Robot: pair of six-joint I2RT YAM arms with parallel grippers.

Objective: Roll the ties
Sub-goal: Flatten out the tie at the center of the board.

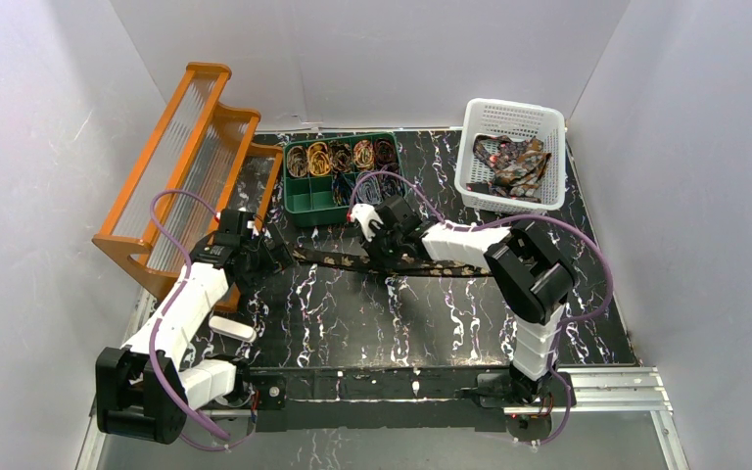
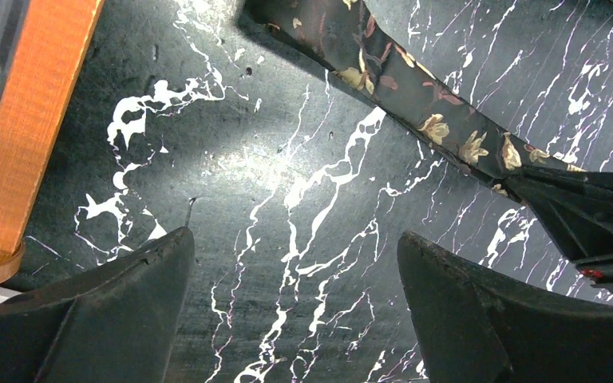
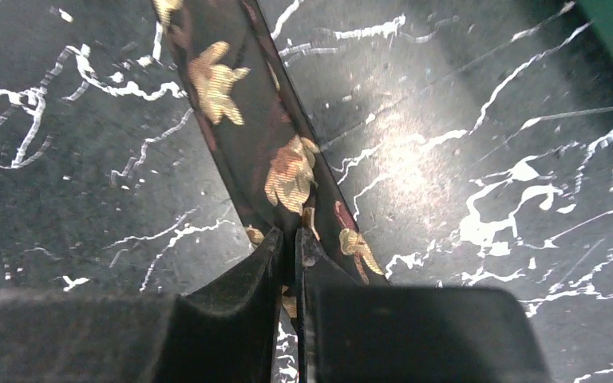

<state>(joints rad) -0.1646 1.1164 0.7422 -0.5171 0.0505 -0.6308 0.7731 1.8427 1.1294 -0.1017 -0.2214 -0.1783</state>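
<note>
A dark tie (image 1: 338, 260) with gold and red flowers lies stretched flat across the black marbled table. My right gripper (image 1: 389, 262) is shut on it partway along; the right wrist view shows the gripper (image 3: 289, 235) pinching a thin fold of the tie (image 3: 243, 120). My left gripper (image 1: 272, 257) hovers at the tie's left end. It (image 2: 295, 239) is wide open over bare table, and the tie (image 2: 415, 104) runs diagonally just beyond its fingertips. More ties (image 1: 514, 163) are heaped in the basket. Rolled ties (image 1: 318, 159) fill part of the green tray.
A green compartment tray (image 1: 305, 203) stands at the back centre. A white basket (image 1: 470, 181) is at the back right. An orange rack (image 1: 157, 250) leans along the left side, close to my left arm. White walls enclose the table.
</note>
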